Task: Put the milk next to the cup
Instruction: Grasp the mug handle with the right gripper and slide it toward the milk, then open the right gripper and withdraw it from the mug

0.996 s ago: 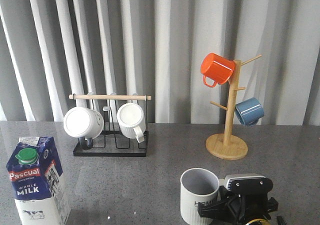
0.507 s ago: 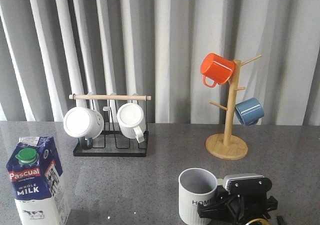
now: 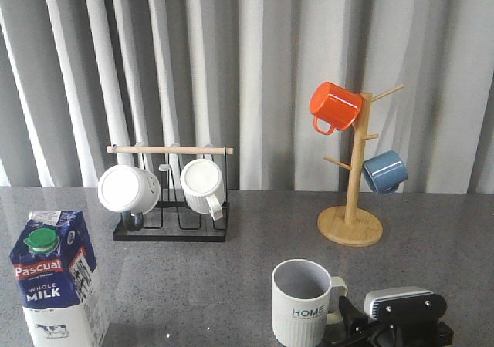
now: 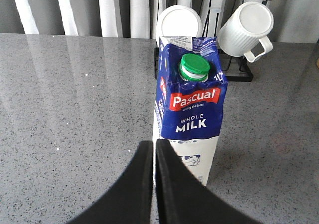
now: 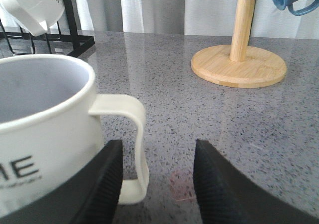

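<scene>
The milk [image 3: 57, 277] stands upright at the front left corner of the table [image 3: 231, 262]; the left gripper [image 4: 153, 157] is well back from its near face, jaws pressed together, gripping nothing; the cup [image 3: 302, 303] sits near the front edge, right of centre; the right gripper [image 5: 157, 176] is spread, its jaws either side of the handle, not pinching it.
</scene>
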Controlling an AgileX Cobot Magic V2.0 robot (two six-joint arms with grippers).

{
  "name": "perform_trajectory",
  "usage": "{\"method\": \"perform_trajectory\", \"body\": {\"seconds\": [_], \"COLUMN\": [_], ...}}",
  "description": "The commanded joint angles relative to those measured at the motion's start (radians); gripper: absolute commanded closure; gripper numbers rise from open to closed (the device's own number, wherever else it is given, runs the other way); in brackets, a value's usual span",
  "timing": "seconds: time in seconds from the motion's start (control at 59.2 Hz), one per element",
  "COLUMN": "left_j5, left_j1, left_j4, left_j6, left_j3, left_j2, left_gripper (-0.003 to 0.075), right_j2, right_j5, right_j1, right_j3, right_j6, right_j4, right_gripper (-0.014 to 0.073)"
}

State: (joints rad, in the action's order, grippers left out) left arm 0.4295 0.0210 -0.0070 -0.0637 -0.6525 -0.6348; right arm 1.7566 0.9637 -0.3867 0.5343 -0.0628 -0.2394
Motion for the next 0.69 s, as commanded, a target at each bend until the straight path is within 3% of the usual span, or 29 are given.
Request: {"method": "perform_trajectory", "body": {"seconds": [0.0, 0.152, 0.27, 0.439, 0.675], "left_j5": [-0.068, -0.068, -0.068, -0.068, -0.068], "left_j1": [-0.002, -0.002, -0.002, -0.002, -0.002], "left_j4": [-0.006, -0.006, -0.006, -0.006, -0.006], "left_j6": [-0.003, -0.003, -0.003, -0.003, -0.003], "left_j3": [-0.035, -0.035, -0.035, -0.035, -0.035], "left_j2": [-0.004, -0.004, -0.004, -0.004, -0.004], "left_gripper": [0.0727, 0.0727, 0.0727, 0.0727, 0.0727], "right_j2": [-0.075, -0.14, -0.222, -0.36, -0.522], "right_j5": [0.081, 0.064, -0.038, -0.29, -0.782], "right_j1": [0.003, 0.003, 0.003, 0.022, 0.082], "right_j3": [-0.027, -0.105, -0.149, -0.138, -0.028], "right_j6": [0.002, 0.028, 0.04, 0.074, 0.069], "right_j4": [0.023, 0.052, 0.057, 0.051, 0.151], "right_gripper": [0.0266, 0.0266, 0.0266, 0.0266, 0.0266]}}
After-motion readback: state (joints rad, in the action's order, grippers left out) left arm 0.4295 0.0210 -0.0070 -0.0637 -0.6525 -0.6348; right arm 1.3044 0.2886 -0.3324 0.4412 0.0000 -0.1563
